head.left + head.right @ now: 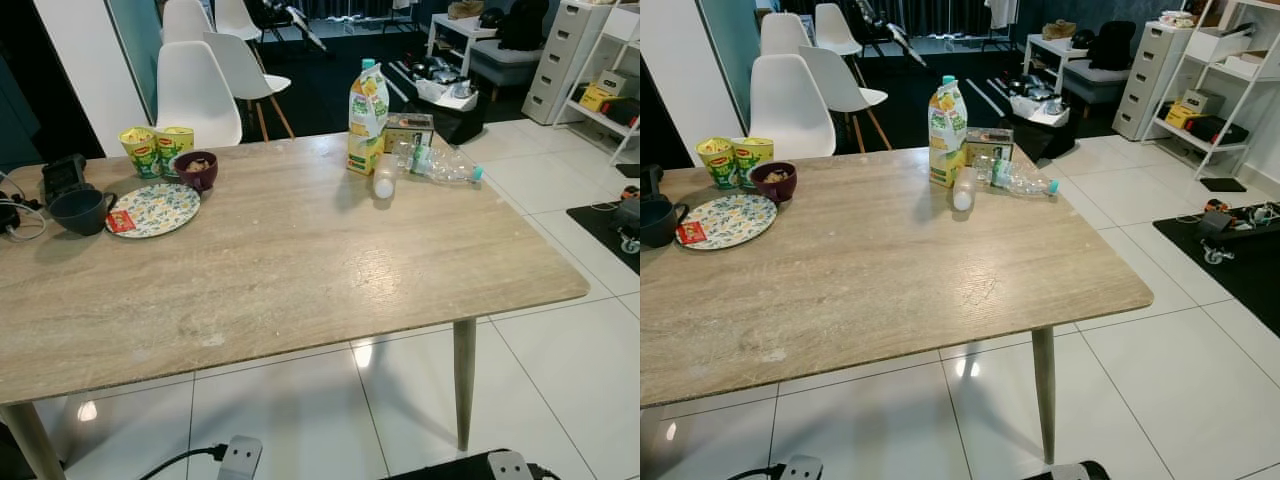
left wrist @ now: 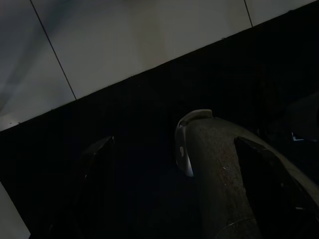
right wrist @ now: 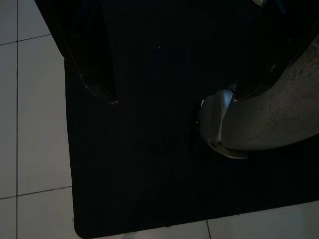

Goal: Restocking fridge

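Left claw (image 2: 174,189), right claw (image 3: 174,64) spread over black mat; juice carton (image 1: 367,118) on woodgrain table (image 1: 300,290).

Head stereo pair: both eyes look forward and down from standing height across the wooden table (image 1: 300,270), its near edge close below, the far edge and white chairs (image 1: 195,90) beyond. The two eyes share nearly the whole scene: juice carton (image 1: 947,120), patterned plate (image 1: 155,209), white tiled floor (image 1: 1160,370). The right eye sits slightly to the right, taking in more floor and shelving (image 1: 1230,90) on that side.

Left wrist: aimed down along its jaws, close above a black mat (image 2: 144,164) and floor tiles; very dark.

Right wrist: likewise pointing down, close over a black mat (image 3: 149,169) edged by white tiles.
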Controlling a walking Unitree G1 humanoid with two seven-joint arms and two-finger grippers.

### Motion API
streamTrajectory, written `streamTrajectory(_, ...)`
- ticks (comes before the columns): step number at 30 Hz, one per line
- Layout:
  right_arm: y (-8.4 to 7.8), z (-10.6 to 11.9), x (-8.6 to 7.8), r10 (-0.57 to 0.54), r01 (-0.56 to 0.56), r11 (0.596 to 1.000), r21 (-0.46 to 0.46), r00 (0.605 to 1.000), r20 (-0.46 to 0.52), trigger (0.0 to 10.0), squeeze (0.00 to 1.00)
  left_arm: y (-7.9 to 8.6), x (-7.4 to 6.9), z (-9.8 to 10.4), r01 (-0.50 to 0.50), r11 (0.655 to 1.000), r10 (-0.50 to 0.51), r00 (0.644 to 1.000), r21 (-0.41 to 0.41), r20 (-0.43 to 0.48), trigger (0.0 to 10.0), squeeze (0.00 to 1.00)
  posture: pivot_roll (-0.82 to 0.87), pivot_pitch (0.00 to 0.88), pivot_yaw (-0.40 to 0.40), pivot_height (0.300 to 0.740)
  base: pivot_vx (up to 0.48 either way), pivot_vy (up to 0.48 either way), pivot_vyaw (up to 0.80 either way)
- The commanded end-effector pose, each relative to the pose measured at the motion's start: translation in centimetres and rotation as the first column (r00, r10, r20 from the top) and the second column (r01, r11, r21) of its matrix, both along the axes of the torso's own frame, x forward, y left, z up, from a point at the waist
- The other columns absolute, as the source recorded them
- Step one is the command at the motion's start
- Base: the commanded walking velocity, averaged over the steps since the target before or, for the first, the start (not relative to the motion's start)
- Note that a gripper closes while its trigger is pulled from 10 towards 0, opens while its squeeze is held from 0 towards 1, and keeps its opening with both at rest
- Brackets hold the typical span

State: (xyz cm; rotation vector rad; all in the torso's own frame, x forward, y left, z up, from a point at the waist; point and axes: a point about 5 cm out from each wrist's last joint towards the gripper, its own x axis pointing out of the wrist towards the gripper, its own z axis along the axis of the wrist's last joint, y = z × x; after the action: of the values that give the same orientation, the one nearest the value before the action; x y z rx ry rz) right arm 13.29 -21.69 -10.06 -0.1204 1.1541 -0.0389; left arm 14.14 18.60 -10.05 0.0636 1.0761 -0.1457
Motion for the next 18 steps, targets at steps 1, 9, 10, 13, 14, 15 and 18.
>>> streamTrajectory(1, -0.02, 0.01, 0.02, -0.003, 0.003, 1.0, -0.007, 1.0, 0.004, 10.0, 1.0, -0.11, -0.49, -0.21, -0.008, 1.0, 0.008, 1.0, 0.0, -0.021, 10.0, 1.0, 0.03, 0.0, -0.029, 0.74, 0.0, 0.0, 0.0)
streamTrajectory(9, -0.02, -0.03, -0.06, -0.008, 0.008, 1.0, -0.005, 1.0, -0.006, 10.0, 0.0, -0.12, -0.67, -0.29, 0.008, 1.0, -0.008, 1.0, 0.012, -0.03, 10.0, 0.0, 0.03, 0.0, -0.032, 0.74, 0.0, 0.0, 0.0)
streamTrajectory(10, -0.02, -0.03, -0.06, -0.006, 0.006, 1.0, -0.006, 1.0, -0.006, 10.0, 0.0, -0.14, -0.69, -0.3, 0.009, 1.0, -0.009, 0.999, 0.012, -0.031, 10.0, 0.0, 0.03, 0.0, -0.032, 0.74, 0.0, 0.0, 0.0)
streamTrajectory(13, -0.01, -0.03, -0.04, -0.005, 0.005, 1.0, -0.011, 1.0, -0.007, 10.0, 0.0, -0.17, -0.75, -0.32, 0.011, 1.0, -0.011, 0.999, 0.013, -0.033, 10.0, 0.0, 0.02, 0.0, -0.029, 0.74, 0.0, 0.0, 0.0)
streamTrajectory(14, -0.01, -0.03, -0.04, -0.005, 0.005, 1.0, -0.011, 1.0, -0.007, 10.0, 0.0, -0.17, -0.75, -0.32, 0.011, 1.0, -0.011, 0.999, 0.013, -0.033, 10.0, 0.0, 0.02, 0.0, -0.029, 0.74, 0.0, 0.0, 0.0)
streamTrajectory(15, -0.08, -0.01, -0.04, -0.004, 0.004, 1.0, -0.017, 1.0, -0.006, 10.0, 0.0, -0.2, -0.77, -0.33, 0.015, 1.0, -0.014, 0.999, 0.014, -0.034, 10.0, 0.0, 0.02, 0.0, -0.029, 0.74, 0.0, 0.0, 0.0)
streamTrajectory(18, -0.22, 0.01, -0.04, -0.005, 0.005, 1.0, -0.024, 1.0, -0.006, 10.0, 0.0, -0.24, -0.75, -0.33, 0.018, 1.0, -0.017, 0.999, 0.015, -0.035, 10.0, 0.0, 0.02, 0.0, -0.029, 0.74, 0.0, 0.0, 0.0)
